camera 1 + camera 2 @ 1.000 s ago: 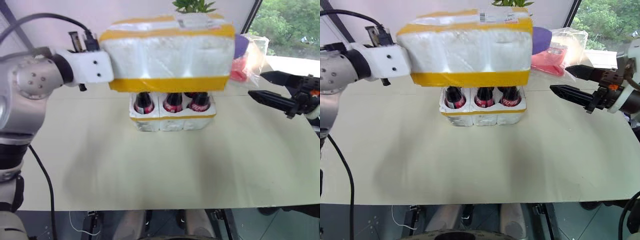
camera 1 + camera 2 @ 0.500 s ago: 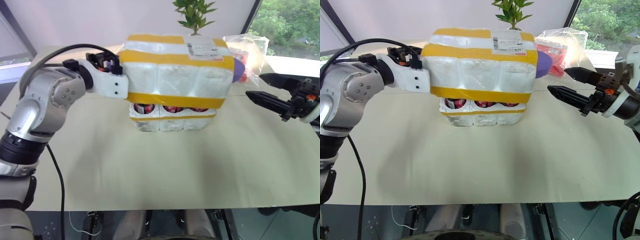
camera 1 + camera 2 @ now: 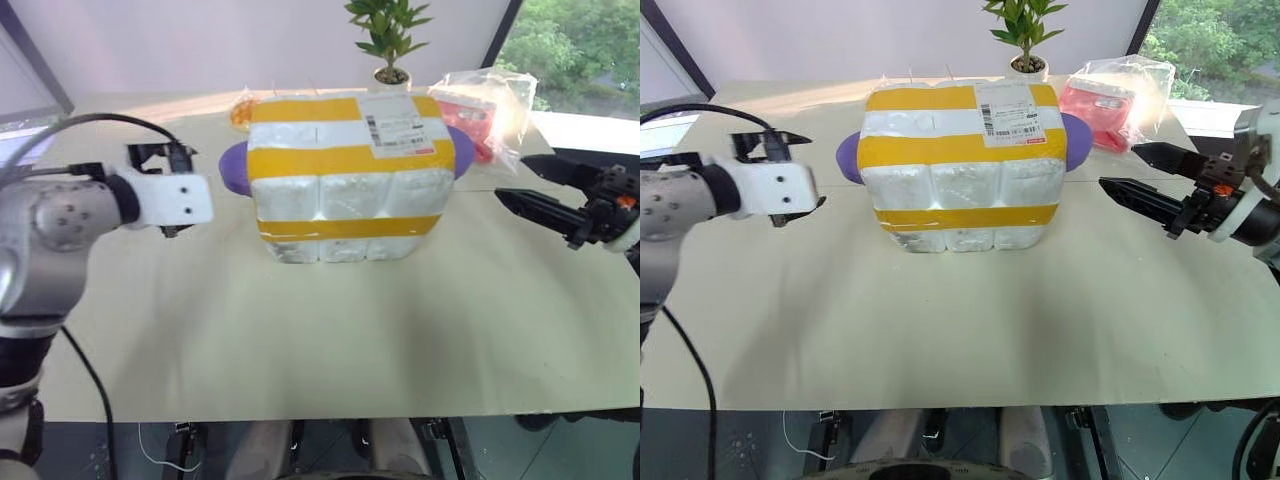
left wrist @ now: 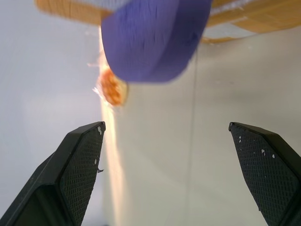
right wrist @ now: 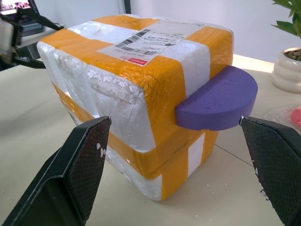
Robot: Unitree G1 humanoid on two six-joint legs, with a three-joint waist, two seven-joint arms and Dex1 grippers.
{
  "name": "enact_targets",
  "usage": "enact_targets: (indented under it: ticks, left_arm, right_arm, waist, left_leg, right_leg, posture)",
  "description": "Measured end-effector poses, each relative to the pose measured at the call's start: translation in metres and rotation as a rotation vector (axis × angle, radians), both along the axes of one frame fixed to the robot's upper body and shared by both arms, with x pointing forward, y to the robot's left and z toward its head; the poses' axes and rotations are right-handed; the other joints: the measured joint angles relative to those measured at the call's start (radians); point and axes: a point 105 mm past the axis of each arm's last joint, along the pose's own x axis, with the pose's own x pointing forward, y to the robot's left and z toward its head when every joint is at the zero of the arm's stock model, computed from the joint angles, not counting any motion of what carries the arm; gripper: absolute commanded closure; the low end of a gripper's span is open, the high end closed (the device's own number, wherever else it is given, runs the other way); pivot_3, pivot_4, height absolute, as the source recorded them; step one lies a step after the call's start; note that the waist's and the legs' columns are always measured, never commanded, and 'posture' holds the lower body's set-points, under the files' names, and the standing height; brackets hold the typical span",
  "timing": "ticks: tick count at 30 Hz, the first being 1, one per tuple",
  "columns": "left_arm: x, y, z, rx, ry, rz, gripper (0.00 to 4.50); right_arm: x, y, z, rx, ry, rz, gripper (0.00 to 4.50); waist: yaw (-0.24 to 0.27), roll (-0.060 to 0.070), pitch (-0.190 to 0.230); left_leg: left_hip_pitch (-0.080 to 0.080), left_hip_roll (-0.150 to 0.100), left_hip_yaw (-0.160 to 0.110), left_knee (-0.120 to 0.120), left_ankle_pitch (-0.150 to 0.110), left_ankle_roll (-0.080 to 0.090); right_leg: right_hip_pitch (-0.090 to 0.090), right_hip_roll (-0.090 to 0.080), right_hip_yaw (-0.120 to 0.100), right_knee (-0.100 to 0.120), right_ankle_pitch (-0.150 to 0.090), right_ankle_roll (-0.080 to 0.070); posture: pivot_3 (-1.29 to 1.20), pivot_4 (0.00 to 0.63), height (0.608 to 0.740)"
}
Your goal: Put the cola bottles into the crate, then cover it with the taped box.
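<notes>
Two foam pieces sit stacked at the middle of the table (image 3: pixel 970 330): the taped box (image 3: pixel 960 160) rests squarely on top of the crate (image 3: pixel 965 238), covering it so that only the crate's lower white edge shows beneath. The box is white foam wrapped in broad yellow tape stripes, with a white shipping label (image 3: pixel 1008 112) on its top toward the robot's right, and a purple rounded end (image 5: pixel 218 101) sticking out at each side. The bottles are hidden under the box.

The table is a pale cream surface. At its far edge stands a small potted plant (image 3: pixel 1023 35) in a white pot, and to the robot's right of it lies a clear plastic bag (image 3: pixel 1118 90) with something red inside. Beyond is a plain light wall, with a window onto green trees at the far right.

The left gripper (image 3: pixel 800 175) hangs just beside the box's left purple end, apart from it, its two black fingers (image 4: pixel 77 162) spread wide with nothing between them. The right gripper (image 3: pixel 1145 172) is near the box's right side, level and pointing toward it, fingers (image 5: pixel 77 160) likewise wide apart and empty, not touching the box.
</notes>
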Motion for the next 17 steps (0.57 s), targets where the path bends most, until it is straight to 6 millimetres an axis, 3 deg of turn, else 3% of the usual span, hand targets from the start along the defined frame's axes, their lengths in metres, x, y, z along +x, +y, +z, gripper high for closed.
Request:
enact_targets:
  ticks: [4, 6, 8, 11, 17]
  left_arm:
    - [-0.006, 0.012, 0.005, -0.517, 0.213, 0.014, 0.09]
    - [-0.019, 0.013, 0.017, -0.862, 0.402, -0.089, 0.09]
    - [-0.035, 0.019, 0.034, -1.051, 0.541, -0.182, 0.09]
    - [-0.052, 0.028, 0.051, -1.138, 0.638, -0.241, 0.09]
    - [-0.059, 0.034, 0.047, -1.116, 0.706, -0.216, 0.09]
  right_arm:
    - [0.001, 0.001, 0.000, -0.014, -0.001, 0.014, 0.00]
    - [0.004, 0.003, -0.001, -0.033, -0.004, 0.022, 0.00]
    - [0.006, 0.007, -0.004, -0.045, 0.004, 0.044, 0.00]
    - [0.008, 0.011, -0.003, -0.063, 0.010, 0.077, 0.00]
    - [0.015, 0.007, -0.003, -0.107, 0.031, 0.103, 0.00]
  waist:
    - [-0.002, 0.000, 0.000]
    - [-0.006, -0.001, 0.000]
    - [-0.012, -0.001, 0.001]
    - [-0.027, 0.001, 0.000]
    - [-0.025, 0.001, 0.000]
  left_leg:
    - [0.001, 0.000, -0.001, 0.002, 0.000, 0.000]
    - [0.000, 0.001, -0.002, 0.005, -0.001, 0.001]
    - [0.000, 0.001, -0.002, 0.006, -0.001, 0.001]
    - [0.001, 0.001, -0.001, 0.006, -0.001, 0.001]
    - [0.001, 0.001, -0.002, 0.006, -0.001, 0.000]
  right_leg:
    - [0.002, 0.001, -0.001, 0.000, 0.000, 0.000]
    - [0.002, 0.003, -0.001, 0.001, 0.000, 0.000]
    - [0.002, 0.003, -0.001, 0.001, 0.000, 0.000]
    - [0.003, 0.003, -0.001, 0.001, 0.000, 0.000]
    - [0.003, 0.002, -0.001, 0.001, 0.000, 0.000]
  posture:
    - [0.00, 0.150, 0.740]
    - [0.00, 0.150, 0.740]
    - [0.00, 0.150, 0.740]
    - [0.00, 0.150, 0.740]
    - [0.00, 0.150, 0.740]
